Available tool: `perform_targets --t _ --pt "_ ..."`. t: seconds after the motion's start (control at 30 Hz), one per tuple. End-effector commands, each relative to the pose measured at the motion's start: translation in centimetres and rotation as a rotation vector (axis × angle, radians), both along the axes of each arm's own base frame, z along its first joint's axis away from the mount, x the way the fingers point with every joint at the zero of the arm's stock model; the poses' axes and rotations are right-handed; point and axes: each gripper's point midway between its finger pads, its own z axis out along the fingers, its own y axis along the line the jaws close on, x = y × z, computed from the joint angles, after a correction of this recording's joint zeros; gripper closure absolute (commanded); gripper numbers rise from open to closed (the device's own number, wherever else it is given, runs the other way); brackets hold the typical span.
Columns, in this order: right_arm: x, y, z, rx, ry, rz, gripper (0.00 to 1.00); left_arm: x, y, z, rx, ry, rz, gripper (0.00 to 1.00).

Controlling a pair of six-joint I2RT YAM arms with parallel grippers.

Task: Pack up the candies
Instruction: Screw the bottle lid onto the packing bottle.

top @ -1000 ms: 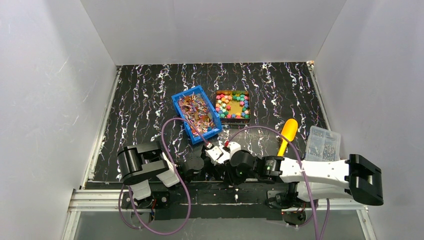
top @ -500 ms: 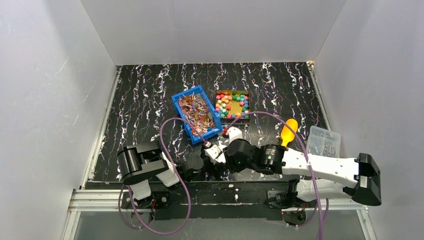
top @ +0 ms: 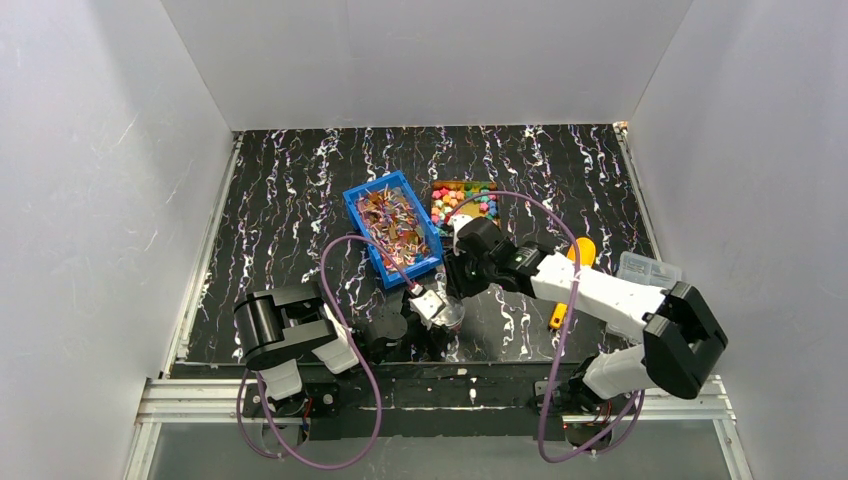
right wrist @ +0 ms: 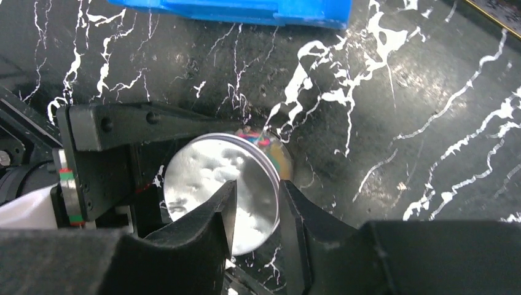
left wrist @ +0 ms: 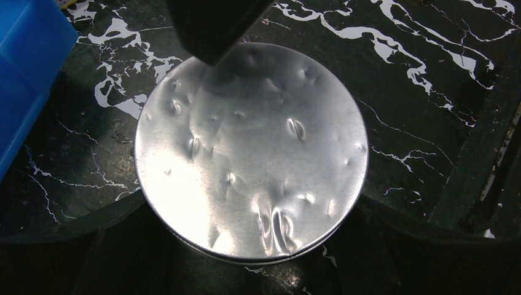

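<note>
the silver-lidded tub [left wrist: 252, 147] sits gripped in the left pincer [top: 433, 305], just ahead of the right pincer [right wrist: 257, 212], whose tips stand narrowly apart and empty. the loose candies [top: 465, 206] lie beyond, nearer the right arm.

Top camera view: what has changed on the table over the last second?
The right arm swung forward off the near edge toward the candy tin, lifting the right gripper over the jar. The left gripper kept its hold on the jar. The blue bin, tin and orange scoop stayed put.
</note>
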Motion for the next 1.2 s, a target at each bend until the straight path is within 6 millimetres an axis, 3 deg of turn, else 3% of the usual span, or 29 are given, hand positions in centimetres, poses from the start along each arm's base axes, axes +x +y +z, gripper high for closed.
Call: perform_targets --t 0.0,0.2,0.47,1.17 --pt "1.2 2.8 1.5 0.12 -0.013 0.098 0.6 -1.3 2.8 -4.1 0.155 0.082 -0.002 0.41" --pt "1.8 3.3 1.0 0.151 0.008 0.122 0.6 -1.4 2.7 -4.4 0.16 0.085 -0.005 0.41" --pt "1.2 3.1 -0.3 0.141 0.052 0.151 0.61 -1.3 2.7 -4.4 0.162 0.084 -0.004 0.41" --pt "-3.3 0.3 -3.1 0.116 0.173 0.193 0.72 -0.8 2.8 -4.3 0.163 0.082 0.027 0.4"
